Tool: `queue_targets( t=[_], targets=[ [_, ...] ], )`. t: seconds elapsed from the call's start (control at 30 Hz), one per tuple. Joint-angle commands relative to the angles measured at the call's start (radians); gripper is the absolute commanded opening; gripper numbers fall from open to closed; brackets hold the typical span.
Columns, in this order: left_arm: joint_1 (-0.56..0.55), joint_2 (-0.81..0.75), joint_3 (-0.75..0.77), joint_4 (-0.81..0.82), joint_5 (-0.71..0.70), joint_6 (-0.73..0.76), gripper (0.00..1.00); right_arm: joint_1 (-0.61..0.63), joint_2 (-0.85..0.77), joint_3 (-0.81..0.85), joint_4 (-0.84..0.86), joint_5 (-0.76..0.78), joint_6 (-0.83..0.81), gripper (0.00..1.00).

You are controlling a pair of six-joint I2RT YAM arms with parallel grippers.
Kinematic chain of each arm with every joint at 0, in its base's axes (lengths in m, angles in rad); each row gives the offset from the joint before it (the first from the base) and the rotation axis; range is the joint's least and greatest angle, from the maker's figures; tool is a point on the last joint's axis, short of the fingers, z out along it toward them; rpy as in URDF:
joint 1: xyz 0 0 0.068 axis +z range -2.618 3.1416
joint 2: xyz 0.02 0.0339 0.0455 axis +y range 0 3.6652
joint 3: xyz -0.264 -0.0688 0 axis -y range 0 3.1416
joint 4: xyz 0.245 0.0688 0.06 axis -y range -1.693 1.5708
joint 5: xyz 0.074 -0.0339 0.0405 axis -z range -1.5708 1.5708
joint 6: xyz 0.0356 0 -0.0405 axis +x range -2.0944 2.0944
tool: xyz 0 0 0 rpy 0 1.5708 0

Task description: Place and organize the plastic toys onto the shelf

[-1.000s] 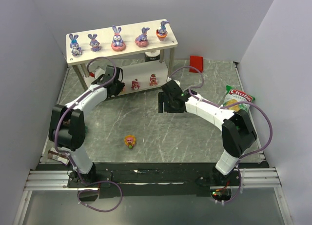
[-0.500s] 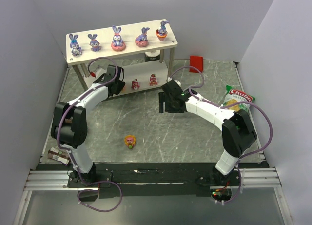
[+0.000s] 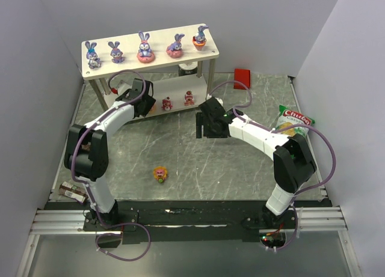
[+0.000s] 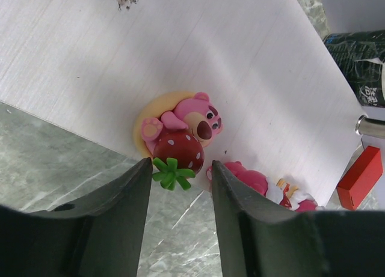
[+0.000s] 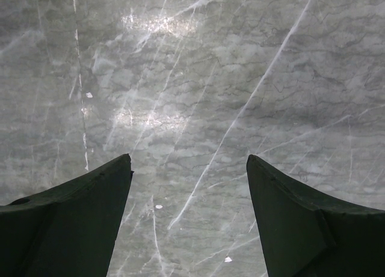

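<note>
The shelf (image 3: pixel 157 56) stands at the back left, with five purple-blue bunnies (image 3: pixel 145 49) in a row on its top board. Two pink-red toy bears stand on the lower board (image 4: pixel 180 54). My left gripper (image 3: pixel 146 106) reaches to the lower board's front edge. It is open (image 4: pixel 179 169), and a pink bear with a strawberry on a yellow base (image 4: pixel 180 133) lies just beyond its fingertips, free of them. An orange-yellow toy (image 3: pixel 160 174) sits on the table near the front. My right gripper (image 3: pixel 204 130) is open and empty over bare table (image 5: pixel 189 163).
A small red block (image 3: pixel 242 76) stands right of the shelf and shows in the left wrist view (image 4: pixel 361 178). A snack bag (image 3: pixel 295 122) lies at the right edge. A wrapped bar (image 3: pixel 71 193) lies at the front left. A dark object (image 4: pixel 361 60) sits behind the shelf.
My left arm has shifted slightly toward the back, closer under the shelf. The right arm and the toys have not moved.
</note>
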Motion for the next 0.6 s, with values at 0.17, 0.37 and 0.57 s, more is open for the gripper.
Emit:
queue_targets(
  t=[0.17, 0.37, 0.57],
  targets=[
    [0.005, -0.021, 0.053, 0.0, -0.013, 0.027, 0.67, -0.013, 0.016, 0.057, 0.002, 0.008, -0.01, 0.84],
    [0.0, -0.088, 0.018, 0.013, -0.009, 0.048, 0.76, -0.013, 0.01, 0.048, 0.007, 0.004, -0.007, 0.83],
    [-0.017, -0.188, -0.066, 0.01, -0.007, 0.059, 0.82, -0.013, -0.004, 0.026, 0.013, -0.002, 0.006, 0.84]
  ],
)
